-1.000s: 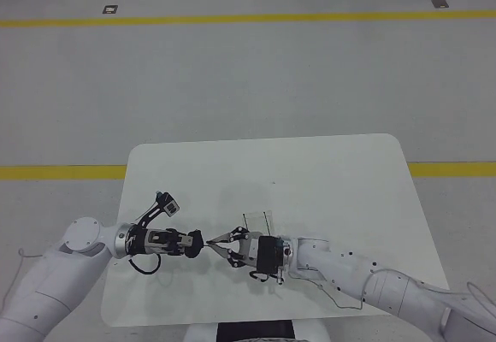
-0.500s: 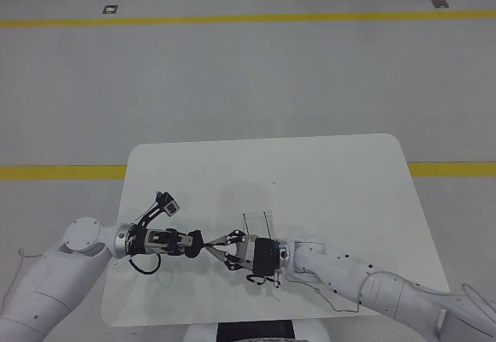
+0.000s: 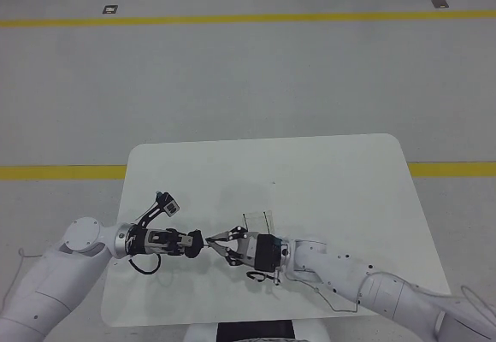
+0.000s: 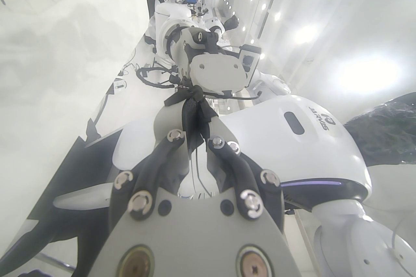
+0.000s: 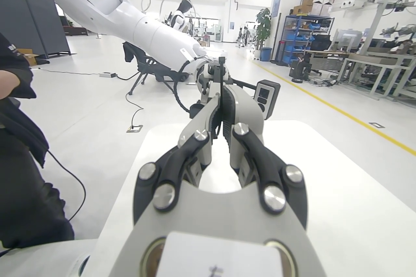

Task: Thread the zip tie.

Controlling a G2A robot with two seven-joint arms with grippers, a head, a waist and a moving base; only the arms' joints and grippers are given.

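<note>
Since the earlier frames my right gripper has eased back a little toward its own side, after edging closer to the left one half a second ago. My left gripper sits where it was, with no shift that I can make out.

Position: both grippers are above the near part of the table, pointed at each other tip to tip and very close, left of the table's middle as seen from above.

Right fingers: clamped on the zip tie. It is a thin black strip standing upright between my ribbed pads. Its small square head is above the fingertips, just in front of the left gripper.

Left fingers: drawn together, black-covered tips meeting. I cannot tell whether an end of the tie is pinched between them.
</note>
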